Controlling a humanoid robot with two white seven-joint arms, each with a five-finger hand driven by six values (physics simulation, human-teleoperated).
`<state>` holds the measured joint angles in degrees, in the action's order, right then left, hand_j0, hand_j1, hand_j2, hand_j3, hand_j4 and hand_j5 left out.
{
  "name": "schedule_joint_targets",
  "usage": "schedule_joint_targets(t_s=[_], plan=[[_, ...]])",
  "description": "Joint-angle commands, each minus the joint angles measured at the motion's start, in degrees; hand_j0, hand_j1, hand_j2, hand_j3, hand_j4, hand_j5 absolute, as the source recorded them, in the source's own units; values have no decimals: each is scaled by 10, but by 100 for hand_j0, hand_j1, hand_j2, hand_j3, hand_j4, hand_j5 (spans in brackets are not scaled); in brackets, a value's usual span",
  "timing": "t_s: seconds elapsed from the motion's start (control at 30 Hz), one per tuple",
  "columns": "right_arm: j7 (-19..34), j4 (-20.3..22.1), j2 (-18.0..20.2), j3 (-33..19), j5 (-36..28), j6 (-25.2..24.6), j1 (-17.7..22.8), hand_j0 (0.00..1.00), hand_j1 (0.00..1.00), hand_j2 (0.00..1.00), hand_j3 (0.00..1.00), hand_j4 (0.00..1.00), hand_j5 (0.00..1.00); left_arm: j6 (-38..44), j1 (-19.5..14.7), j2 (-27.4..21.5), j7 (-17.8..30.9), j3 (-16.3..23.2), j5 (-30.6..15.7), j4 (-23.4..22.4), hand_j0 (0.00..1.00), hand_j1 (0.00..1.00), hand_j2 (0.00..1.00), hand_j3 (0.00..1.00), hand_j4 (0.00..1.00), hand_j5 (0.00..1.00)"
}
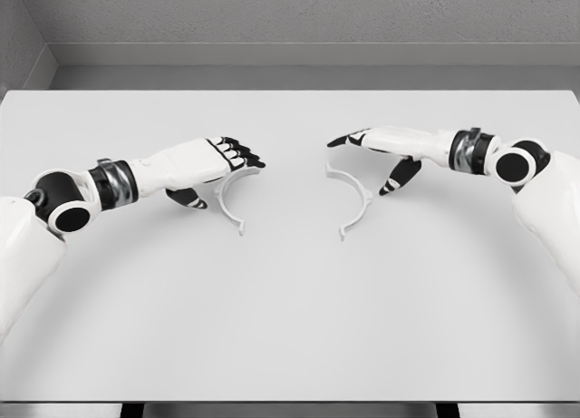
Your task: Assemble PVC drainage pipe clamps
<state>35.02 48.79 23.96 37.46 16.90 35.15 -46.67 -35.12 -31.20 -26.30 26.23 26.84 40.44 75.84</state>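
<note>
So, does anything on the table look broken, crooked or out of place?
Nothing stands out. Two white half-ring clamps, left one and right one, lie flat and apart, openings facing each other, on the table. Neither looks broken.

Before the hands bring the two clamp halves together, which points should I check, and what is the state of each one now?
1. Both halves in view: left clamp half and right clamp half lie on the table: ok.
2. Open sides face each other: ok.
3. Gap between halves free of objects: ok.
4. Left hand holds its half: fingers are over its upper end, grip cannot tell.
5. Right hand holds its half: fingers spread above it, not ok.
</note>
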Motion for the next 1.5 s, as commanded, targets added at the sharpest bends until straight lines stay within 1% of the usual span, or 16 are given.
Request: schedule_joint_targets(t_s=[0.0,0.1,0.27,0.43,0.6,0.87,0.97,1.03,1.17,1.27,1.4,1.43,1.47], plan=[[0,2,-1,0,-4,-2,0,100,100,100,100,100,100,1,0,6,0,0,-3,-1,100,100,100,100,100,100],[0,5,-2,10,-4,-2,2,100,100,100,100,100,100,1,0,17,1,1,-1,-1,100,100,100,100,100,100],[0,17,-4,22,-3,-2,2,100,100,100,100,100,100,1,0,19,1,4,0,-2,100,100,100,100,100,100],[0,17,-14,23,-4,-2,1,100,100,100,100,100,100,1,0,26,1,12,0,-2,100,100,100,100,100,100],[0,17,-16,24,-4,-2,0,100,100,100,100,100,100,1,0,33,1,17,0,-2,100,100,100,100,100,100],[0,2,-13,16,-3,-2,-3,100,100,100,100,100,100,1,0,42,1,20,0,-1,100,100,100,100,100,100],[0,-23,-15,16,6,-2,-10,100,100,100,100,100,100,1,-1,51,1,21,1,-2,100,100,100,100,100,100],[0,-24,-18,17,9,-2,-12,100,100,100,100,100,100,1,-1,54,1,21,1,-1,100,100,100,100,100,100],[0,-24,-46,17,16,-2,-11,100,100,100,100,100,100,1,-1,62,1,24,3,-2,100,100,100,100,100,100],[0,-23,-52,19,17,-2,-12,100,100,100,100,100,100,1,-3,63,1,25,3,-2,100,100,100,100,100,100],[0,-22,-52,17,17,-2,-20,100,100,100,100,100,100,1,-1,52,1,24,2,-2,100,100,100,100,100,100],[0,-22,-53,17,17,-2,-20,100,100,100,100,100,100,1,-2,37,1,23,2,-1,100,100,100,100,100,100],[0,-22,-52,17,17,-2,-21,100,100,100,100,100,100,1,-2,11,1,22,1,-2,100,100,100,100,100,100]])
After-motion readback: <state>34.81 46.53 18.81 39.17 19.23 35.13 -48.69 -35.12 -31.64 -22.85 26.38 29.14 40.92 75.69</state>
